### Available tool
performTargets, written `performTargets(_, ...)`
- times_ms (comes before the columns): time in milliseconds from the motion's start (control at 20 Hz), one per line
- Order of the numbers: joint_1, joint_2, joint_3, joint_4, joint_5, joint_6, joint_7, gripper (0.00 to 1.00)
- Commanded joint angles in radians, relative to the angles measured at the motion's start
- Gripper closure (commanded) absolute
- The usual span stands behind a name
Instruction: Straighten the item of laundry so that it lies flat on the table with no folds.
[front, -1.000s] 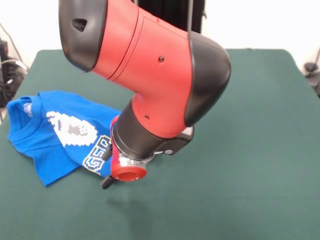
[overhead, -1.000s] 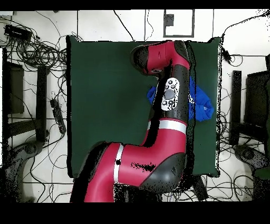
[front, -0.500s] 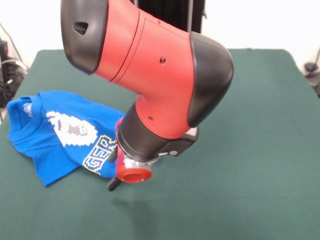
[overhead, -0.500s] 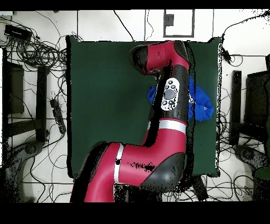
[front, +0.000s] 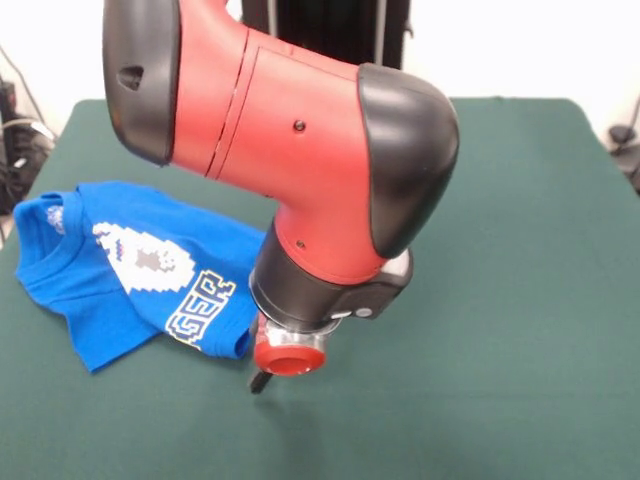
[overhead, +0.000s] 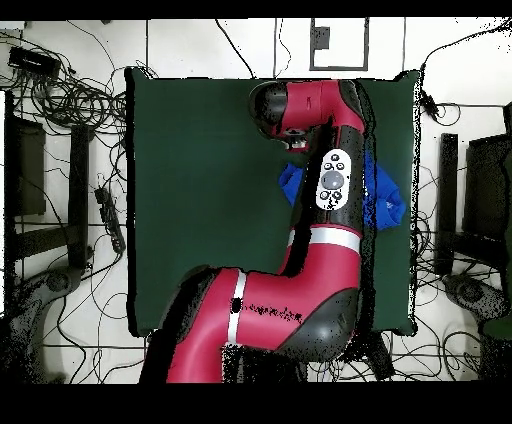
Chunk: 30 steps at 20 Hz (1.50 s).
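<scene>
Since the earlier frames, the arm's wrist has been shifted toward 3 o'clock in the front view, so that more of the lettering on the item of laundry (front: 120, 265) is uncovered. The blue T-shirt is seen crumpled on the bench (front: 500, 300), toward 9 o'clock in the front view, with its collar at its 9 o'clock end and its lower part folded under beside the arm. In the overhead view the shirt (overhead: 385, 200) is found near the bench's 3 o'clock edge, largely hidden by the arm (overhead: 335, 180). The gripper (front: 262, 378) is seen only as a dark tip below the red wrist cap, just at the shirt's 4 o'clock corner; the fingers are released.
</scene>
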<state>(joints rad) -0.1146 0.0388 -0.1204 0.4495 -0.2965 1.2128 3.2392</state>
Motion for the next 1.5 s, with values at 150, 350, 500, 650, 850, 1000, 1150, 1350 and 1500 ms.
performTargets(150, 0.041, 0.07, 0.086, 0.133, -0.012, -0.03, -0.288, 0.0)
performTargets(350, 0.074, 0.068, 0.028, 0.123, -0.064, -0.054, -0.233, 0.0)
performTargets(500, 0.084, 0.052, 0.015, 0.136, -0.071, -0.053, -0.232, 0.0)
performTargets(650, 0.09, 0.039, 0.003, 0.14, -0.078, -0.037, -0.229, 0.0)
performTargets(850, 0.112, 0.041, -0.052, 0.134, -0.137, -0.07, -0.167, 0.0)
performTargets(1000, 0.124, 0.05, -0.085, 0.114, -0.177, -0.083, -0.134, 0.0)
performTargets(1150, 0.128, 0.052, -0.094, 0.11, -0.189, -0.084, -0.128, 0.0)
performTargets(1350, 0.11, 0.045, -0.07, 0.133, -0.174, -0.099, -0.15, 0.0)
performTargets(1500, 0.066, 0.047, 0.005, 0.178, -0.107, -0.131, -0.203, 0.0)
